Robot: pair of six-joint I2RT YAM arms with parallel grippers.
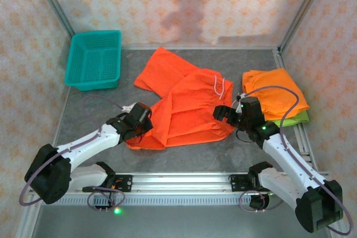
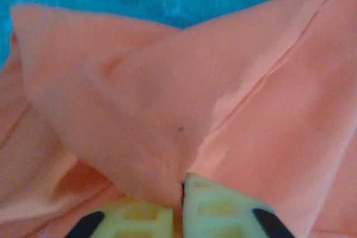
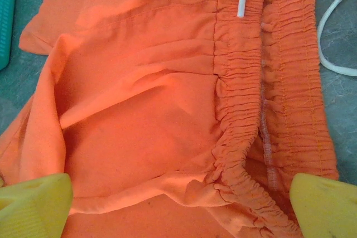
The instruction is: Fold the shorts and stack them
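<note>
A loose pair of orange shorts (image 1: 184, 104) lies crumpled mid-table, its white drawstring (image 1: 219, 85) near the right end. My left gripper (image 1: 146, 129) is at the shorts' near-left corner. In the left wrist view the left gripper (image 2: 183, 193) is shut, with a fold of orange fabric (image 2: 167, 110) pinched between the pads. My right gripper (image 1: 224, 114) hovers over the shorts' right edge. The right gripper (image 3: 178, 199) is open, its yellow fingertips (image 3: 33, 202) wide apart above the elastic waistband (image 3: 245, 110). At the right, a folded orange pair (image 1: 276, 98) rests on lime green shorts (image 1: 299, 119).
A teal mesh basket (image 1: 93, 59) stands at the back left, and its edge (image 3: 5, 15) shows in the right wrist view. A metal rail (image 1: 184, 179) runs along the near table edge. Patterned walls close in the table on three sides.
</note>
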